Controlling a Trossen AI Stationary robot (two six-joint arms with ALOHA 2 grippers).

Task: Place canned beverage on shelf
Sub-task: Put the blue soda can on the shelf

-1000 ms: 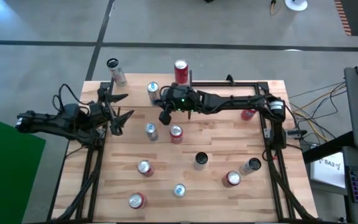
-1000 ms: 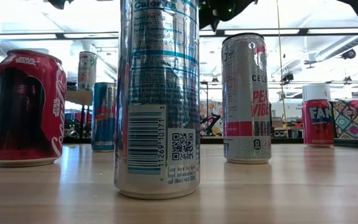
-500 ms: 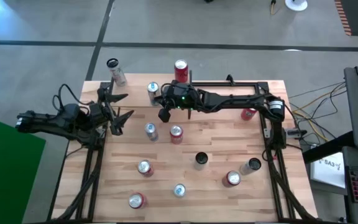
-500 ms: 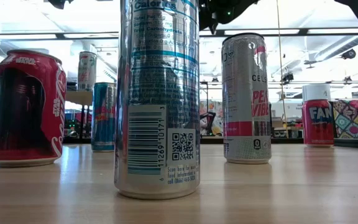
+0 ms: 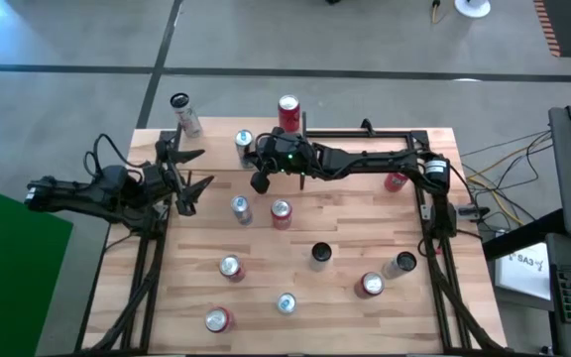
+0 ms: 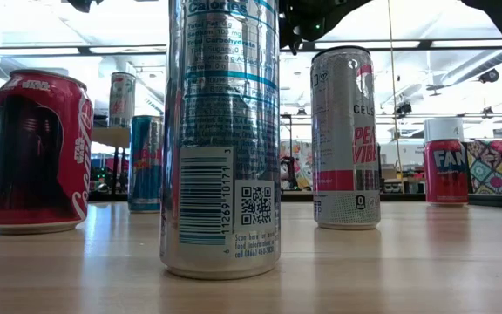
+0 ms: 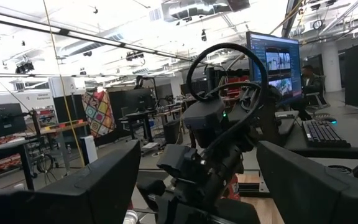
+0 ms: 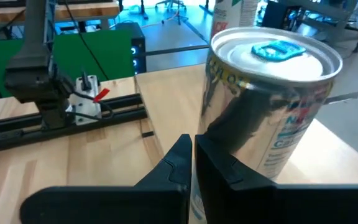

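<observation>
- My right pincer [image 5: 261, 182] hangs above the far part of the wooden surface [image 5: 345, 268], its fingers [image 8: 185, 163] pressed together with nothing between them.
- A silver can with a blue tab [image 8: 267, 106] stands upright just past those fingertips in my right wrist view; in the high view that can [image 5: 243, 145] is at about eleven o'clock from the pincer, close by, and I cannot tell whether they touch.
- My left pincer [image 5: 188, 180] waits at the surface's left edge, around nine o'clock from the right one, its fingers [image 7: 98, 186] spread wide apart and empty.
- The shelf itself is hard to make out from above; a red can [image 5: 288, 114] stands tall near the far edge at about one o'clock from my right pincer, and a pale can [image 5: 182, 112] stands off the far-left corner.
- Below my right pincer, toward six o'clock, a silver can [image 5: 240, 208] and a silver-topped red can [image 5: 282, 212] stand side by side.
- More cans dot the near half: a dark-topped one [image 5: 320, 255] mid-surface, a red one [image 5: 371, 285] and a tilted-looking dark one [image 5: 400, 264] toward four o'clock, plus others near the front edge.
- In the low view a tall silver can with a barcode [image 6: 222, 139] fills the foreground, with a red Coca-Cola can [image 6: 37, 150] at its nine o'clock and a Celsius can [image 6: 345, 138] at its three.
</observation>
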